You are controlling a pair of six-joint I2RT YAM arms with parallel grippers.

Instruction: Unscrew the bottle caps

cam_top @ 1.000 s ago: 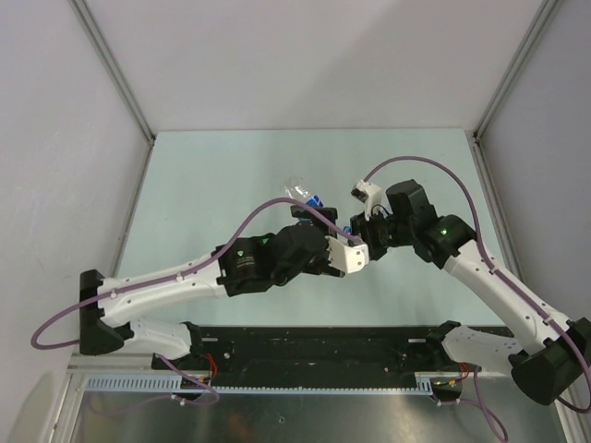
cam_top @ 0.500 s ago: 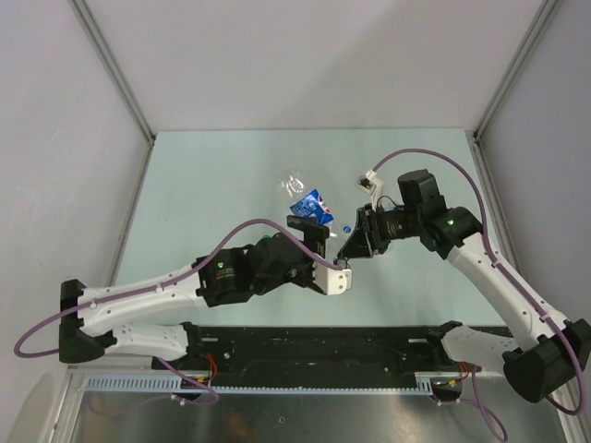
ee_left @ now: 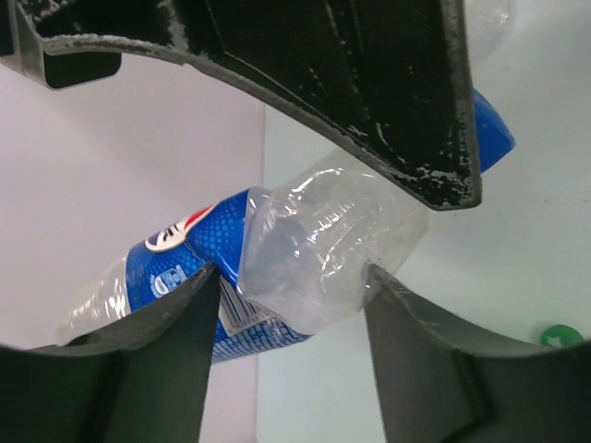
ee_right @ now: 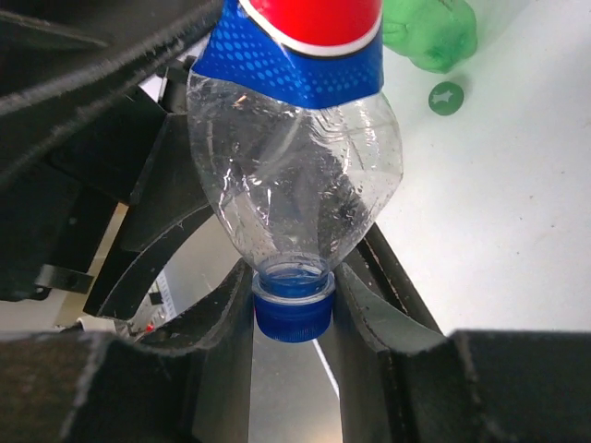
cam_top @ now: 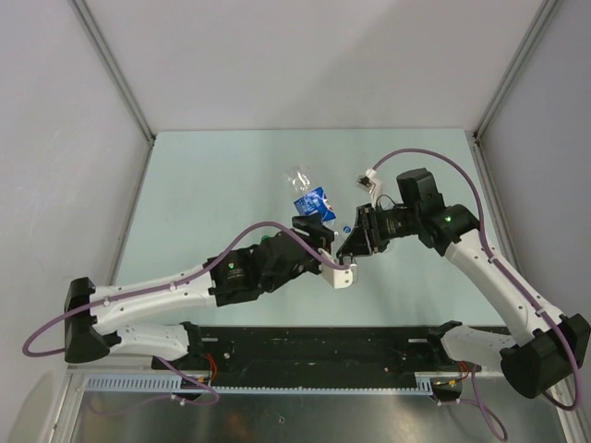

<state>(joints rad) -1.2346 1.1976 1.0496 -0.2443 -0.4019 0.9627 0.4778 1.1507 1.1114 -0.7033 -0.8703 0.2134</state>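
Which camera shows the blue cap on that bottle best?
The right wrist view: the blue cap fills the foreground, pinched by the right gripper, screwed on the bottle. The top view hides it in the right gripper; the left wrist view shows bottle, no cap.

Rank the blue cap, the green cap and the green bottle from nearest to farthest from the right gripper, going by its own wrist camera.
1. The blue cap: clamped in the right gripper, on the neck of the clear bottle.
2. The green cap: loose on the table, upper right of the view.
3. The green bottle: just beyond that cap, at the top edge.
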